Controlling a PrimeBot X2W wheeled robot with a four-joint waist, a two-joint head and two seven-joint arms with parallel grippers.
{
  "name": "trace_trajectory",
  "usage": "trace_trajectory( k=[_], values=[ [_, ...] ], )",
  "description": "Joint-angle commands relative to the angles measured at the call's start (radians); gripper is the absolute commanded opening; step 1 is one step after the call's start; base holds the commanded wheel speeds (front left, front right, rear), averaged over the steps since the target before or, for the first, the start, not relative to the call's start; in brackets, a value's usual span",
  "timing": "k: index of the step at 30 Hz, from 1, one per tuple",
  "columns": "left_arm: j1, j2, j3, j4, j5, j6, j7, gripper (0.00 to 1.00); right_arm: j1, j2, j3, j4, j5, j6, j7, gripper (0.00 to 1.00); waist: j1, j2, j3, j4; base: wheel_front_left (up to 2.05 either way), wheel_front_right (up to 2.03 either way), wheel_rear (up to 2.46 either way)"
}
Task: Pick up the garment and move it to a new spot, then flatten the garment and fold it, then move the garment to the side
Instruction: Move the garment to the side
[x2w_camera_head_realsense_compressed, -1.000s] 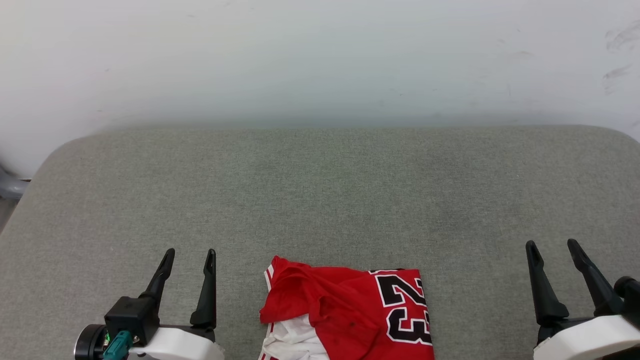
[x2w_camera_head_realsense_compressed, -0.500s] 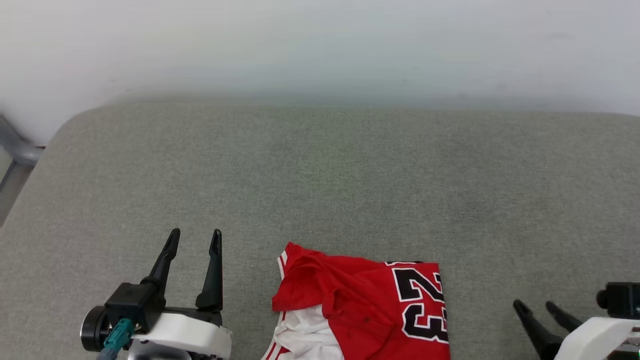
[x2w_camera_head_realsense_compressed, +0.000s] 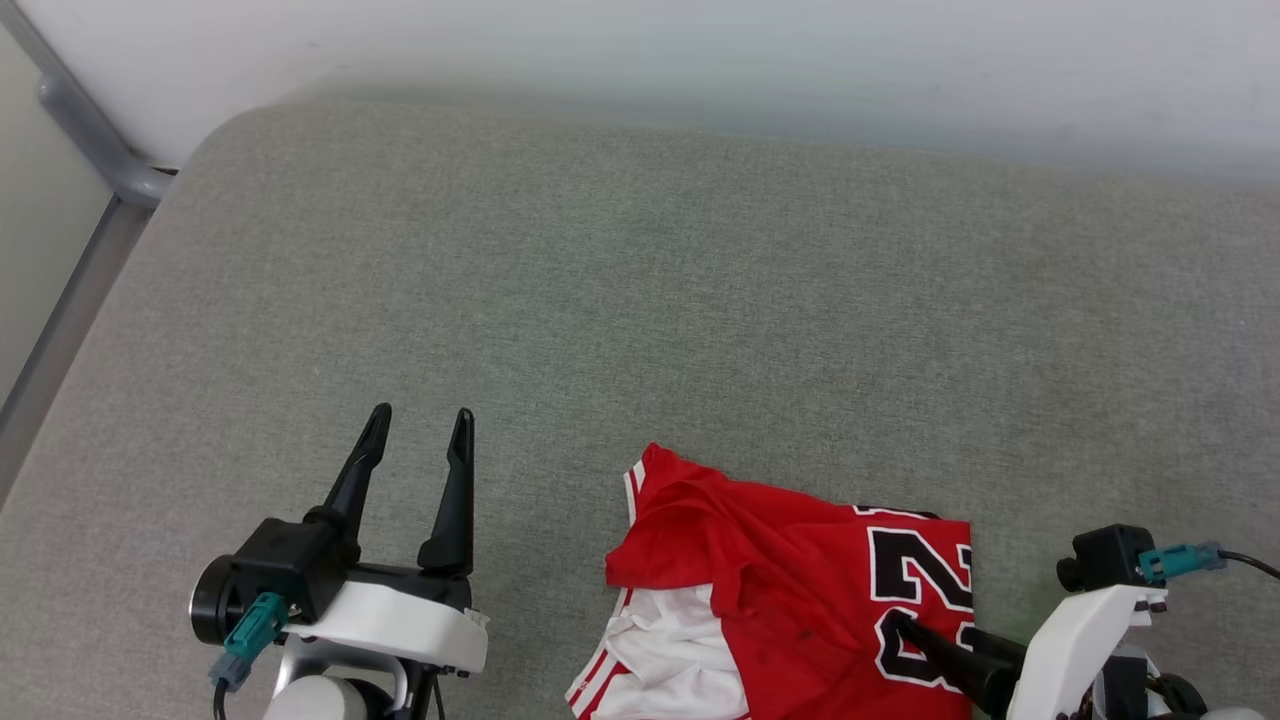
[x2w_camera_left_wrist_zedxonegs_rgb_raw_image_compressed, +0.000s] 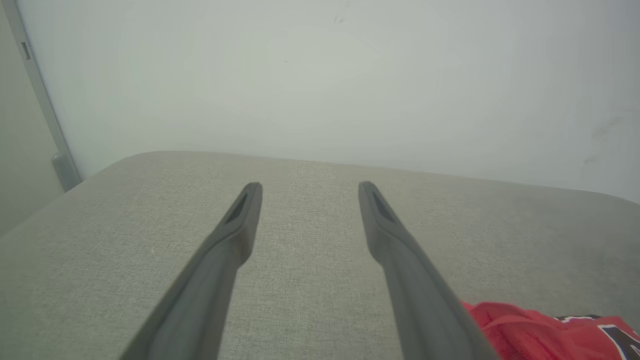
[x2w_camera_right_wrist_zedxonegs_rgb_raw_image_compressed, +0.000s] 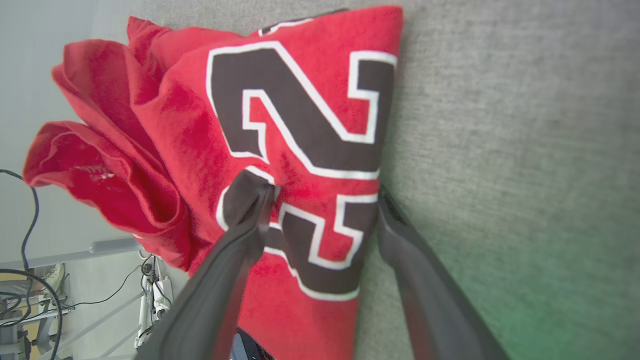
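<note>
Head view, garment: the red jersey T-shirt with a white sleeve, striped trim and a black white-outlined number is lying bunched on the near part of the grey woven-fabric surface, right of the middle, and is running off the bottom edge of that view.
Garment's lie: its white sleeve is showing at the lower left and the number at the right.
Right wrist view, garment: the T-shirt is lying number-up, with red folds bunching along one side.
Right arm: the right pincer is gaping wide and gripping nothing. One finger is reaching over the number and the other is sitting just beside the T-shirt's edge over bare fabric. Whether either is touching, I cannot tell.
Left arm: the left pincer is spread wide and empty over the bare surface, apart from the T-shirt.
Surroundings: a pale wall is rising behind the surface, and a grey metal rail is running past its far left corner.
</note>
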Motion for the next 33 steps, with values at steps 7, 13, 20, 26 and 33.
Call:
trace_trajectory(
  k=[7, 13, 20, 26, 33],
  values=[
    [-0.011, -0.026, 0.033, 0.032, 0.03, -0.029, -0.004, 1.0, -0.035, 0.031, 0.031, 0.132, 0.054, -0.002, 0.091, 0.0, -0.0001, 0.0, 0.01, 0.031, 0.0, 0.0, 0.0],
    [0.01, -0.031, 0.047, 0.053, 0.048, -0.039, -0.004, 1.0, -0.074, 0.007, 0.055, 0.07, 0.056, -0.001, 0.042, 0.0, -0.0001, 0.0, -0.026, 0.008, 0.0, 0.0, 0.0],
    [0.033, -0.023, 0.059, 0.051, 0.063, -0.042, -0.004, 1.0, -0.101, -0.078, 0.086, -0.037, -0.122, -0.001, -0.025, 0.0, -0.0001, 0.0, -0.069, -0.075, 0.0, 0.0, 0.0],
    [0.036, -0.025, 0.062, 0.04, 0.068, -0.046, -0.003, 1.0, -0.112, -0.111, 0.044, -0.112, -0.228, -0.001, -0.003, 0.0, -0.0001, 0.0, -0.066, -0.167, 0.0, 0.0, 0.0],
    [0.021, -0.028, 0.067, 0.014, 0.08, -0.055, -0.003, 1.0, -0.143, -0.141, -0.005, -0.223, -0.299, -0.001, 0.054, 0.0, -0.0001, 0.0, -0.011, -0.345, 0.0, 0.0, 0.0]
  ],
)
